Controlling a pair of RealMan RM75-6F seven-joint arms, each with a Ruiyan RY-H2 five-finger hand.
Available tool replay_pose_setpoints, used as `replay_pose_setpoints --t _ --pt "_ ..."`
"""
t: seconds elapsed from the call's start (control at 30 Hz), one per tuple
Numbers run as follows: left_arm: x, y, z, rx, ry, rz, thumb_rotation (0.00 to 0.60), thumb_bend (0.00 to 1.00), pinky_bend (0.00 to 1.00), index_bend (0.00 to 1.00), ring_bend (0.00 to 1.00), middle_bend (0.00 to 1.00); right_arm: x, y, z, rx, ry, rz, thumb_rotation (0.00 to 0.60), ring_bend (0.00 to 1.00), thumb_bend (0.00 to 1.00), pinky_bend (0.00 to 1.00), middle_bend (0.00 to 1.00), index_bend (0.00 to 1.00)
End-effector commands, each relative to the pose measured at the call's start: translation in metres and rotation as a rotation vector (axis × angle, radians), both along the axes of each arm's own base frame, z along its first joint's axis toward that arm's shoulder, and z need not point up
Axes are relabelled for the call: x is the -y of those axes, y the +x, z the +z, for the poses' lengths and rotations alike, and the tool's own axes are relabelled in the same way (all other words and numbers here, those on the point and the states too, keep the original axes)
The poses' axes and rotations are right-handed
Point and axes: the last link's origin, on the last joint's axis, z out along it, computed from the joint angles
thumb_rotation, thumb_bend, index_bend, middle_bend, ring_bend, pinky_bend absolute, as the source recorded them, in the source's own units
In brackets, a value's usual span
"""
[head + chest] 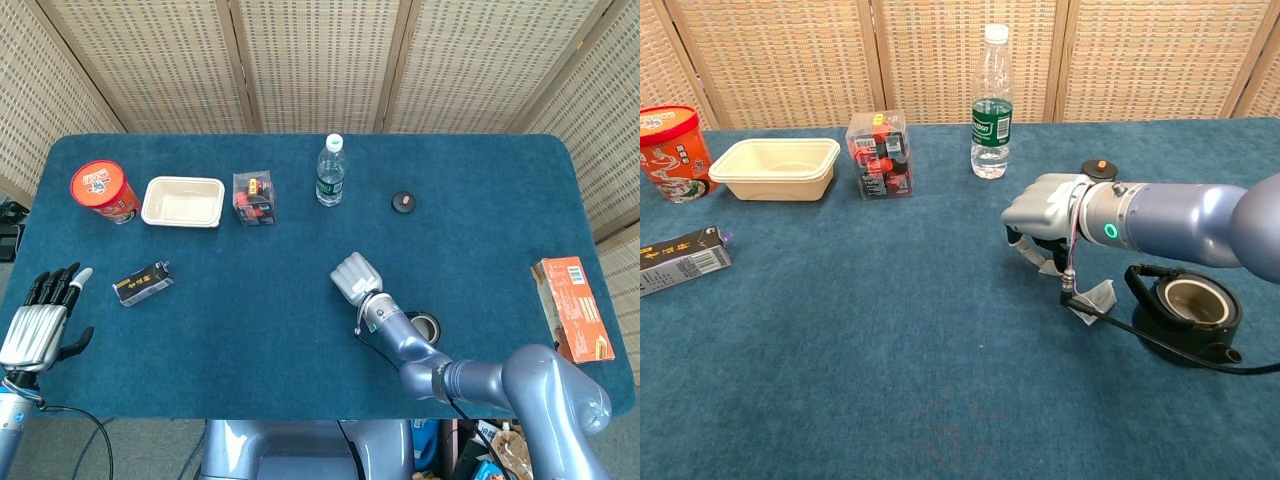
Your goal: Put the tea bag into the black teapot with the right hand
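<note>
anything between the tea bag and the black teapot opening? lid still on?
Nothing visible blocks it. The tea bag lies on the table by the right hand, just left of the black teapot, whose mouth is open. The lid lies apart on the table, farther back. Only the hand's cable runs along the pot's near side.

A red cup (101, 189), cream tray (183, 201), clear box (255, 197) and water bottle (330, 172) line the table's far side.
</note>
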Motion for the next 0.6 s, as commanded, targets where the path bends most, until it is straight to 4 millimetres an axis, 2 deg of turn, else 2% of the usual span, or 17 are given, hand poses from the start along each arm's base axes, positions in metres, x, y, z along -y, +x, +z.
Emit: replay_pose_setpoints --t 0.03,0.43,0.6 --pt "0.0 0.0 0.0 0.0 -0.001 0.001 0.6 0.37 0.0 0.0 0.0 0.0 0.0 -0.001 -0.001 -0.006 0.002 0.001 0.6 0.92 0.62 1.0 0.9 0.61" --pt "-0.001 -0.001 0.0 0.001 0.0 0.003 0.6 0.37 0.0 0.0 0.0 0.0 0.0 -0.003 0.0 -0.008 -0.002 -0.003 0.6 0.92 0.63 1.0 0.9 0.62" --pt "-0.001 0.0 0.0 0.004 0.003 -0.001 0.6 0.37 0.0 0.0 0.0 0.0 0.001 0.003 0.013 0.044 -0.022 0.0 0.6 0.93 0.63 1.0 0.9 0.63"
